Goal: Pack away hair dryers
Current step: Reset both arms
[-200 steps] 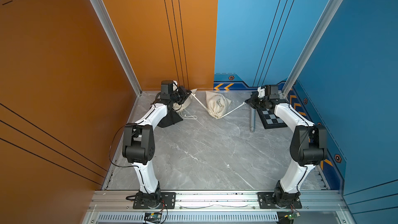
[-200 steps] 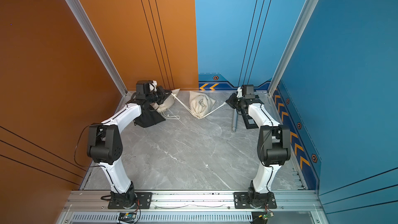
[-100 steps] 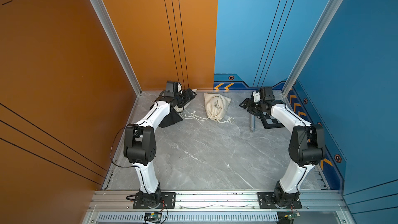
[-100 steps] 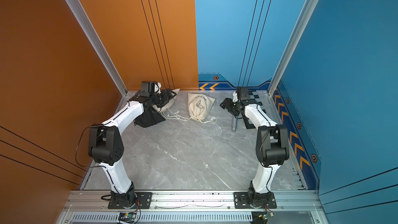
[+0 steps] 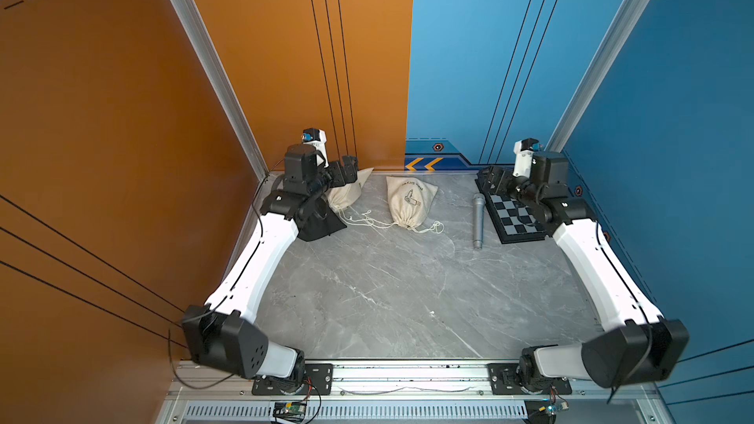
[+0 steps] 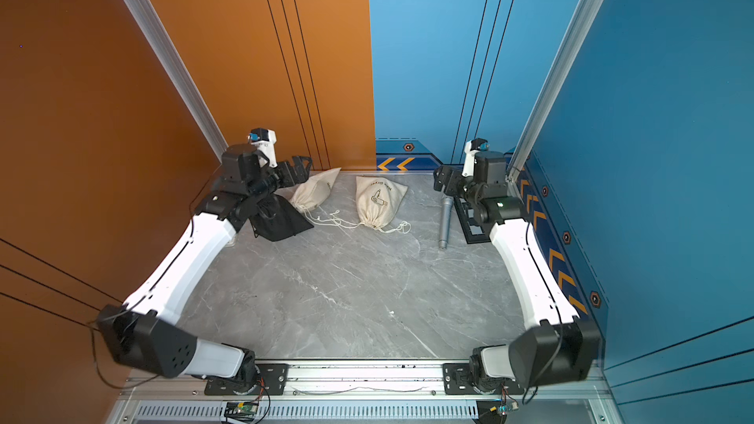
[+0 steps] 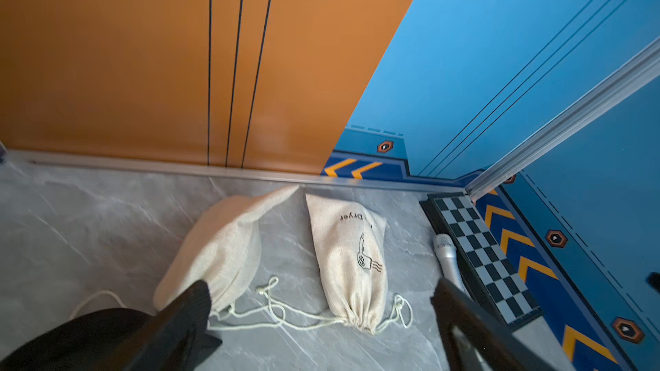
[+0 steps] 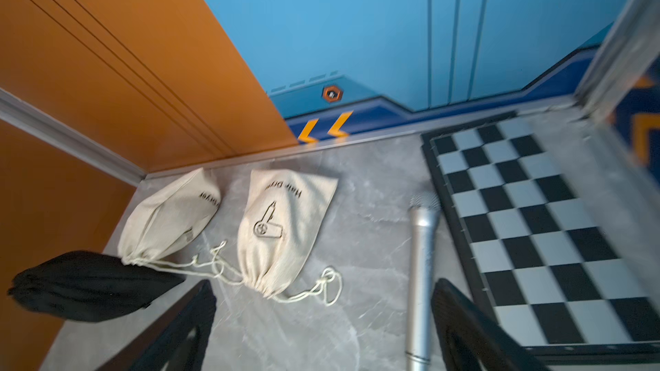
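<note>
Left pincer (image 7: 321, 285) and right pincer (image 8: 325, 284) gape wide, empty. Printed bag (image 5: 410, 201) lies cinched between them, contents hidden. Plain bag (image 5: 347, 193) and black bag (image 5: 320, 224) lie well below left pincer.

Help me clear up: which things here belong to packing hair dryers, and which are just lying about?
Job: beige bag with dryer drawing, second beige bag, black bag.
Lying about: grey microphone, chessboard.
</note>
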